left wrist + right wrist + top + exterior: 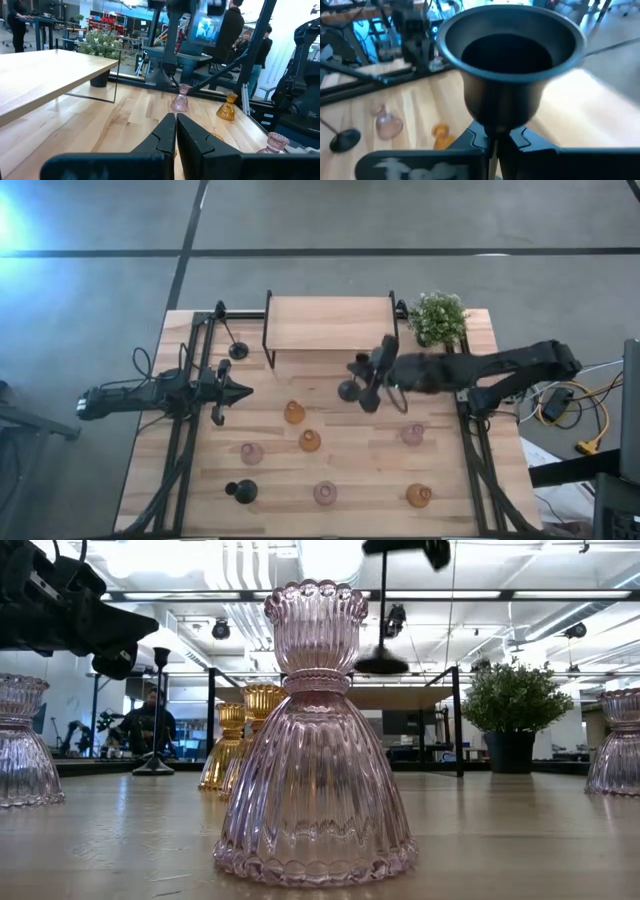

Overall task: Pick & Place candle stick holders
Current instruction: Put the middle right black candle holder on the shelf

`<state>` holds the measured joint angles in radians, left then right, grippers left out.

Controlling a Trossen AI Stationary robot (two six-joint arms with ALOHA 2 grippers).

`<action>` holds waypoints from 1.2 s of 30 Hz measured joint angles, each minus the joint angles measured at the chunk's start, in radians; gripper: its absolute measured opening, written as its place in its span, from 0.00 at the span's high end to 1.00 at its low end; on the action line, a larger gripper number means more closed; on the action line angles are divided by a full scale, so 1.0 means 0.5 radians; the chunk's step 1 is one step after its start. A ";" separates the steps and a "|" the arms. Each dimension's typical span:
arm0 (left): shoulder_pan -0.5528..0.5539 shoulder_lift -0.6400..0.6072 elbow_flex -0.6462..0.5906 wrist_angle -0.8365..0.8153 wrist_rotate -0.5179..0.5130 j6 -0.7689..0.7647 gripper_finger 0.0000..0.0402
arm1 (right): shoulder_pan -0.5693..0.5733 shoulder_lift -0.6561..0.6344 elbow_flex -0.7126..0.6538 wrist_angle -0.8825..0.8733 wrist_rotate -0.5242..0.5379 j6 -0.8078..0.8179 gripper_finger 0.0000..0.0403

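My right gripper (493, 142) is shut on a black metal candle stick holder (512, 55) and holds it above the table's middle, in front of the wooden shelf (330, 323). Its round base (380, 665) hangs in the air. Two more black holders stand on the table on their bases, one at the far left (237, 350) and one at the near left (241, 492). Pink glass holders (251, 452) (325, 493) (412, 434) and amber ones (294, 413) (311, 441) (418, 496) stand scattered across the near half. My left gripper (240, 392) waits shut at the left. My right gripper pinches the black holder's thin stem right under the cup (492, 131) between its two fingers. The fingers come from the table's right side, slanting a little downward, and lie across the stem. The holder stays upright, cup on top, its base (348, 391) lifted clear of the table.
A green bushy plant (438, 318) in a dark pot stands at the far right beside the shelf. Black frame rails (190, 440) run along both sides of the table. People (235, 30) and workshop gear show in the room beyond.
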<state>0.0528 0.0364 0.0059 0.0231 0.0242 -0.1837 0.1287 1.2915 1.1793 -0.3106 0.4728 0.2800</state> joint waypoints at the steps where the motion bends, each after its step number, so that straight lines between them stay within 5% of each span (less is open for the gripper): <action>1: -0.001 0.000 0.000 0.000 0.000 0.000 0.95 | -0.033 -0.004 0.070 -0.065 -0.035 -0.027 0.98; 15: 0.000 0.008 0.000 -0.001 0.000 0.008 0.95 | -0.706 0.258 0.648 -0.315 -0.721 -0.297 0.98; 36: 0.000 0.011 0.000 0.000 -0.048 0.010 0.95 | -1.250 0.934 1.245 -0.254 -1.125 -0.681 0.98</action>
<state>0.0527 0.0418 0.0059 0.0230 0.0001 -0.1788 -0.4965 1.7586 1.8017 -0.4374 -0.0896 -0.0604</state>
